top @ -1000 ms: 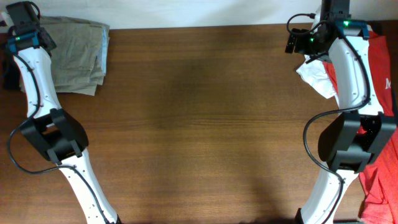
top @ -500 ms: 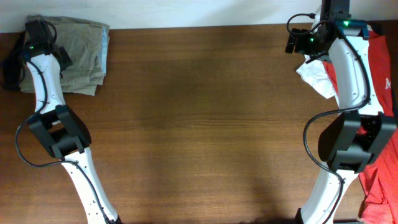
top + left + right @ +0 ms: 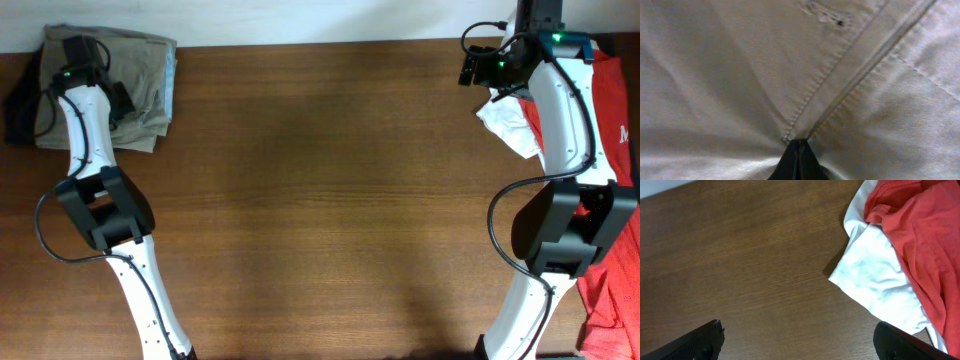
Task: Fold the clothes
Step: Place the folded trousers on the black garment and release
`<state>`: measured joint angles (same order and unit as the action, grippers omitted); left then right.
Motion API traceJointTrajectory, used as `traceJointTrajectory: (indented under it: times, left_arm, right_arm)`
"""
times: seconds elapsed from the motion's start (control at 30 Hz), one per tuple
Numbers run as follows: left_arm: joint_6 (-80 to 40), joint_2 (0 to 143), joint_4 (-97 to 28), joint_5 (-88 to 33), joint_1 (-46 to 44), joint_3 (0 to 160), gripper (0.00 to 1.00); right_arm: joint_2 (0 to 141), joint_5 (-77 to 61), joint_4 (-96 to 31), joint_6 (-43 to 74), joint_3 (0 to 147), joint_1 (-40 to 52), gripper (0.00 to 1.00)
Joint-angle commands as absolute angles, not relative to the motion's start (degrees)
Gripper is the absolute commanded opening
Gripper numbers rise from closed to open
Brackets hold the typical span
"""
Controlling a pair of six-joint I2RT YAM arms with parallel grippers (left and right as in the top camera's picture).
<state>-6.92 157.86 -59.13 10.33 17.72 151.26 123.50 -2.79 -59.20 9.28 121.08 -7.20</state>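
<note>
Far left on the brown wooden table (image 3: 330,180), my left claw (image 3: 799,159) is clamped on the folded khaki garment (image 3: 740,75), probably to reposition it. My right claw (image 3: 800,332) hangs open by the crumpled white cloth (image 3: 875,280), likely next pick.

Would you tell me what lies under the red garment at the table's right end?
A crumpled white cloth pokes out from beneath the red garment onto the brown wooden table; how far it runs underneath is covered.
</note>
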Motion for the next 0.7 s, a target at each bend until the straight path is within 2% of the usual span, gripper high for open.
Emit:
traceJointTrajectory:
  times: [0.0, 0.33, 0.47, 0.67]
  left_arm:
    - [-9.87, 160.53, -59.55, 5.69, 14.57, 151.57, 0.01]
    - [-9.82, 160.48, -61.34, 6.28, 12.99, 154.89, 0.01]
    - [-9.82, 160.48, -66.15, 17.02, 15.14, 159.57, 0.01]
    - [-9.85, 160.48, -67.88, 16.97, 19.73, 161.75, 0.01]
  right_arm:
    - [123.15, -2.31, -59.18, 9.96, 121.73, -7.57, 0.99]
    - [123.15, -2.31, -59.18, 9.96, 121.73, -7.57, 0.99]
    - [123.15, -2.31, -59.18, 9.96, 121.73, -7.57, 0.99]
    - [123.15, -2.31, -59.18, 9.96, 121.73, -7.57, 0.99]
